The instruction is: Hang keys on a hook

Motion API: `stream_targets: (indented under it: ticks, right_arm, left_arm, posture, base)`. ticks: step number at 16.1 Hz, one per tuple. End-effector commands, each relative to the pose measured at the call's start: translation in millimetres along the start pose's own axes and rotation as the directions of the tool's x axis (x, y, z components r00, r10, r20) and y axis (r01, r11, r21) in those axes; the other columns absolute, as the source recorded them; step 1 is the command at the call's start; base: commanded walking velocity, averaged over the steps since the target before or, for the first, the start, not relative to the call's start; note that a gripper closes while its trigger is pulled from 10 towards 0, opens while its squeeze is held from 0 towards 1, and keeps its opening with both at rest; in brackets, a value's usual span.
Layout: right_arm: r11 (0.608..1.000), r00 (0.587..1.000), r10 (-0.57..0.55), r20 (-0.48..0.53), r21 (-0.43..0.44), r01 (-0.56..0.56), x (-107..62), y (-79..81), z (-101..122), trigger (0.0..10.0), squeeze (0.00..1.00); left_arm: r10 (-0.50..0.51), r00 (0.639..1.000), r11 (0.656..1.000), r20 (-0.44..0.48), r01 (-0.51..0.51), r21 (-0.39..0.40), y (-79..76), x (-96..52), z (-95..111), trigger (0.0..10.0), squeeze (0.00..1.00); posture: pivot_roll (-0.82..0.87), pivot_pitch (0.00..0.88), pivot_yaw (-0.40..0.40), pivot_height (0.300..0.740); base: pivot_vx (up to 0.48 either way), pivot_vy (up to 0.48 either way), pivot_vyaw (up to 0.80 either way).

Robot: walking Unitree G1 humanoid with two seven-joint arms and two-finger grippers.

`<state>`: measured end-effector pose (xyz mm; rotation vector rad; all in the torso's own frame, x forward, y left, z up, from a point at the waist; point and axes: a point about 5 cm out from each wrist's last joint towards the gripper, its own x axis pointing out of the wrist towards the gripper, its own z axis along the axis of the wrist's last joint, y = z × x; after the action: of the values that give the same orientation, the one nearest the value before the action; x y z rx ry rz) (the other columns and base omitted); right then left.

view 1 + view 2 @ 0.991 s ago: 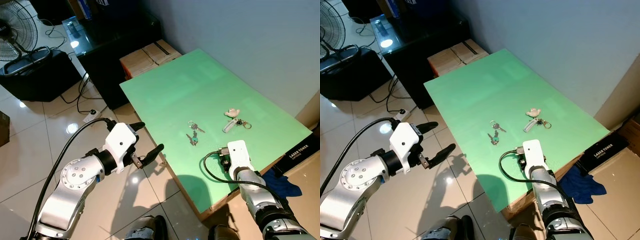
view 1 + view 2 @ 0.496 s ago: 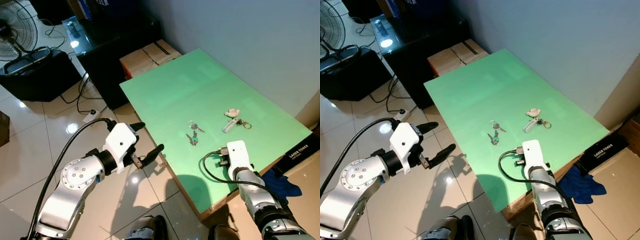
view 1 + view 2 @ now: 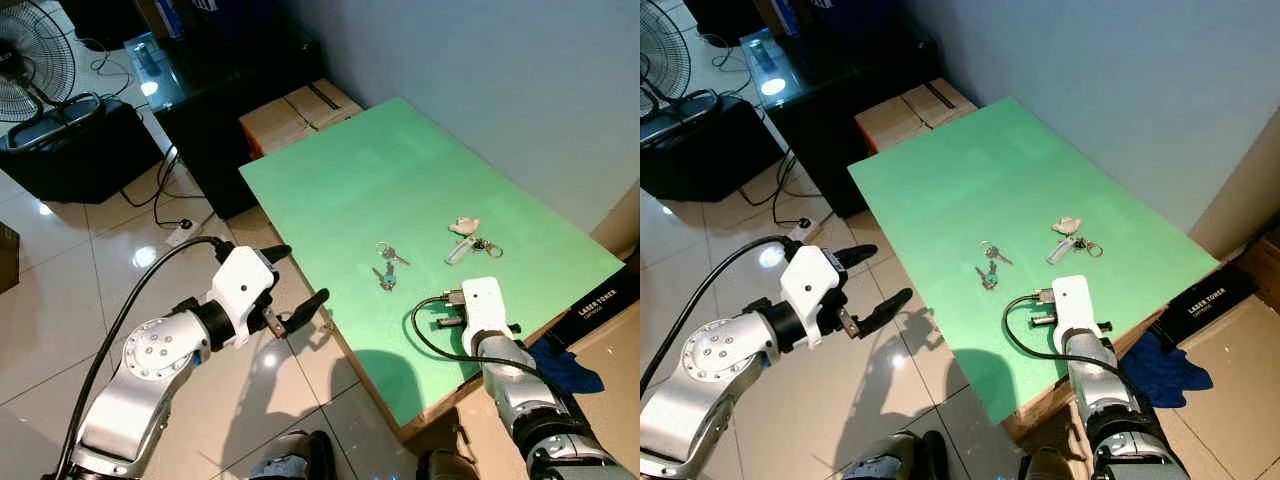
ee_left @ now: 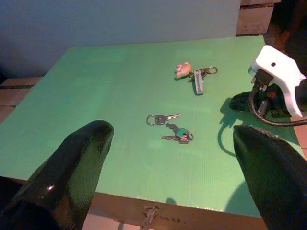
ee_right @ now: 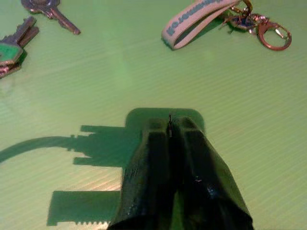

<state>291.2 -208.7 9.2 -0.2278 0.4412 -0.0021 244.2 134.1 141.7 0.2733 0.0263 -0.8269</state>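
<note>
Reaching step: right gripper (image 5: 170, 125), fingers pressed together over the tabletop (image 3: 400, 170) near its front edge, must open to take the keys (image 3: 385, 279); left gripper (image 3: 295, 285) spread wide

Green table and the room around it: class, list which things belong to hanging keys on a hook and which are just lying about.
Belong to the job:
ringed key
green-capped keys
strap keychain
right gripper, jaws shut

Lying about:
fan
cardboard boxes
power strip
blue cloth
</note>
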Motion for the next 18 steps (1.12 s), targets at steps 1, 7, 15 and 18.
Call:
stream_targets:
  ticks: [1,7,15,18]
  right_arm:
    - [1.0,1.0,0.006,0.029,0.018,-0.006,2.3,0.6,8,0.0,0.0]
    - [0.993,0.989,0.088,0.119,-0.085,-0.078,12.5,-2.6,45,0.8,0.0]
    - [0.982,0.986,0.132,0.1,-0.146,-0.116,12.5,0.7,44,10.0,0.0]
    - [0.985,0.985,0.132,0.114,-0.129,-0.117,12.5,0.0,46,10.0,1.0]
  left_arm:
    - [0.005,1.0,1.0,-0.016,-0.005,0.002,0.8,-2.0,-3,10.0,0.0]
    - [-0.033,0.999,0.999,0.017,0.033,-0.011,-2.1,-1.5,1,10.0,0.0]
    - [-0.095,0.991,0.993,0.098,0.102,-0.061,-5.4,-3.8,10,10.0,0.0]
    - [-0.094,0.991,0.993,0.1,0.1,-0.063,-4.6,-3.6,10,10.0,0.0]
  posture:
    - [0.1,0.127,0.177,0.74]
    - [0.1,0.13,0.171,0.74]
    - [0.1,0.137,0.169,0.74]
    - [0.09,0.139,0.171,0.74]
  base:
    - [0.0,0.0,0.0]
    - [0.0,0.0,0.0]
    - [0.0,0.0,0.0]
    - [0.0,0.0,0.0]
